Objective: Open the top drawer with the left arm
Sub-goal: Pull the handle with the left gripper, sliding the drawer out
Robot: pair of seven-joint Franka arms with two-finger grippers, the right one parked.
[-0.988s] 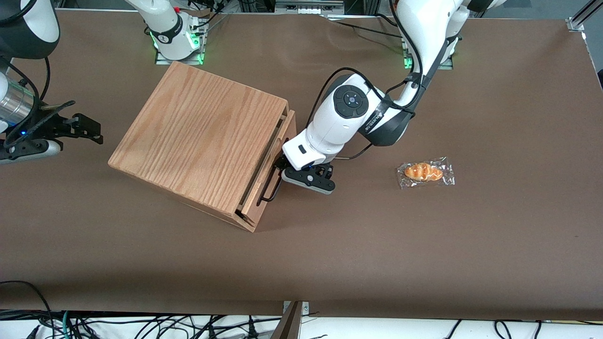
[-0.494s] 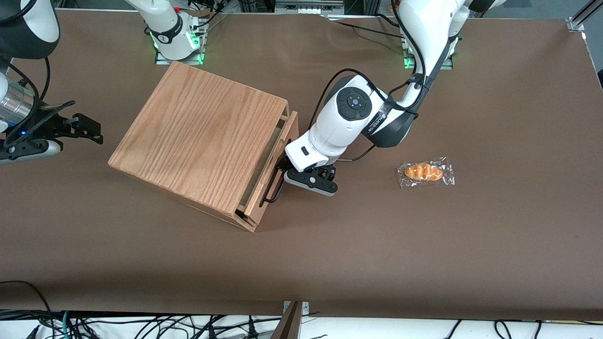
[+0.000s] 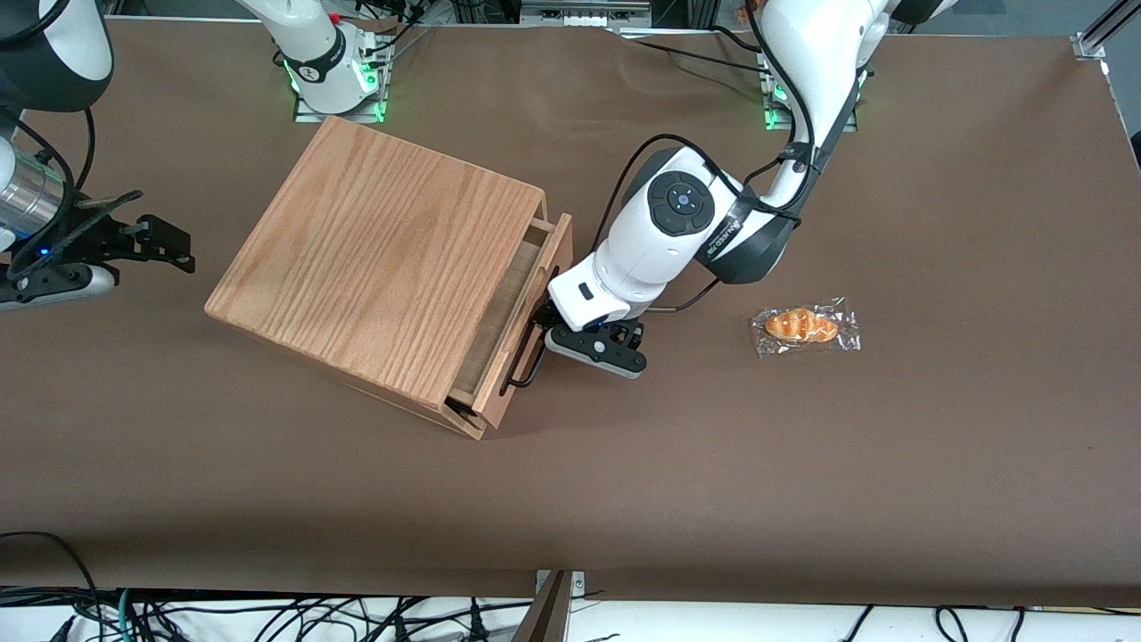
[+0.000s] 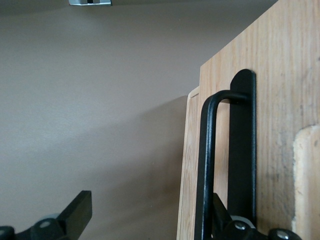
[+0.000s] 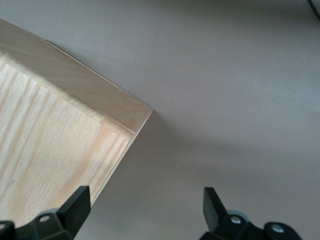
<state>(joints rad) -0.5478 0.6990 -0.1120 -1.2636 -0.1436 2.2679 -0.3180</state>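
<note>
I am holding my gripper point(image 3: 545, 332) at the front of the top drawer point(image 3: 526, 308), its fingers spread wide apart, one finger point(image 4: 226, 220) hooked between the handle point(image 3: 526, 352) and the front panel, the other out over the bare table point(image 3: 802, 464). The drawer is standing partly out of the oak cabinet point(image 3: 374, 259), facing my arm point(image 3: 660, 241), showing a strip of its inside. The handle's long axis is running along the front panel. A wrapped pastry point(image 3: 802, 326) is lying well apart, off to my left on the table.

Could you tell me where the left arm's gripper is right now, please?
In the front view, the gripper sits at the black bar handle of the slightly open top drawer, with one finger hooked inside the handle.
</note>
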